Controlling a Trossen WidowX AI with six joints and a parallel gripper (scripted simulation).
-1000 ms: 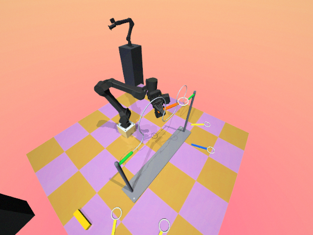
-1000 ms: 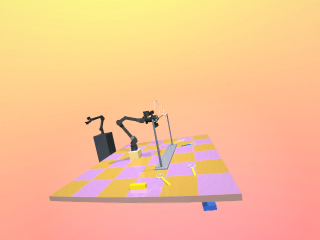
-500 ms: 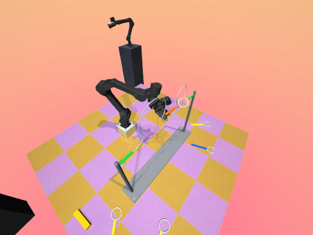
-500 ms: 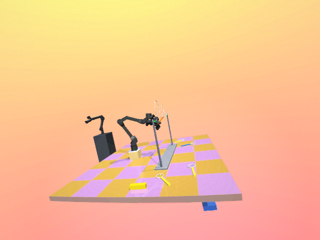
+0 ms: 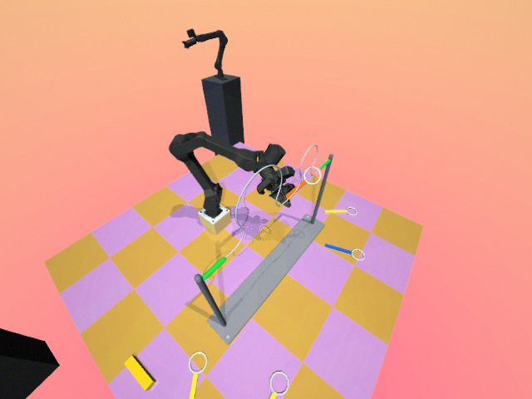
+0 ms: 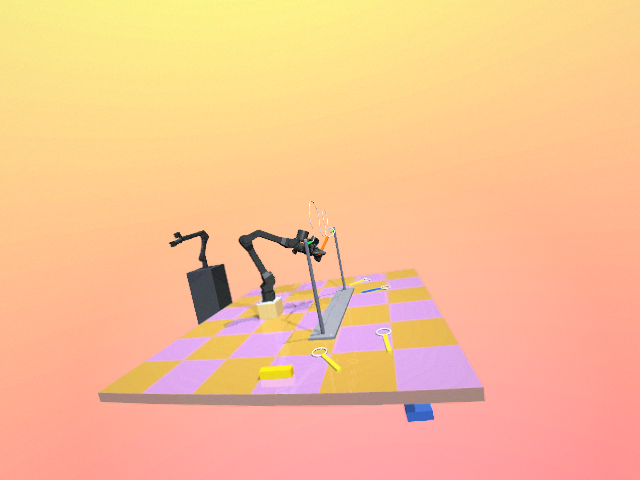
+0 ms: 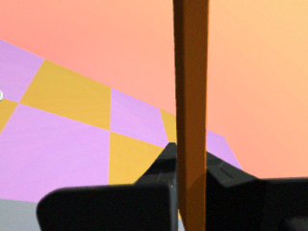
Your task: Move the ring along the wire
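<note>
The white ring (image 5: 320, 177) is just off the inner end of the far green part (image 5: 325, 164), around the thin grey wire (image 5: 236, 206) as far as I can tell; any touch is too small to judge. Its orange handle (image 5: 296, 189) (image 6: 324, 243) (image 7: 192, 96) slopes down to my gripper (image 5: 285, 198) (image 6: 320, 254), which is shut on it. In the top view a low bend of wire crosses in front of the fingers; the gap cannot be told. The near green part (image 5: 214, 268) is at the near post (image 5: 211, 302) (image 6: 313, 284). The wrist view shows neither ring nor wire.
The far post (image 5: 321, 193) (image 6: 339, 258) stands on the grey base (image 5: 266, 278). A blue-handled ring (image 5: 339, 248) and several yellow-handled rings lie on the table. A yellow block (image 5: 140, 372) (image 6: 276, 372) lies near the front. Another arm stands on a dark pedestal (image 5: 222, 107) behind.
</note>
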